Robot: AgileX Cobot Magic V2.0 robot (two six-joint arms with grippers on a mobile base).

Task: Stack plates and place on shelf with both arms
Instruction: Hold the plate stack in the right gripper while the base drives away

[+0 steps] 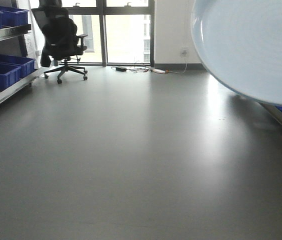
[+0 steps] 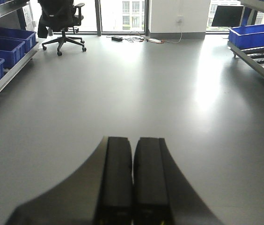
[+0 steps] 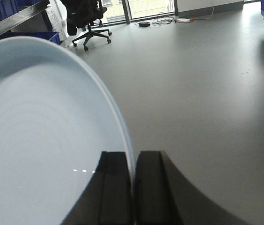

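A pale blue-white plate with faint concentric rings fills the left of the right wrist view, held on edge. My right gripper is shut on its rim, one black finger on each side. The same plate hangs close to the camera at the upper right of the front view, tilted. My left gripper is shut with nothing between its fingers, hovering over bare grey floor. Only this one plate shows. The shelf runs along the right side of the room.
Blue bins sit on the metal rack along the left wall. More blue bins stand on the right rack. A black office chair stands by the far windows, with cables on the floor beside it.
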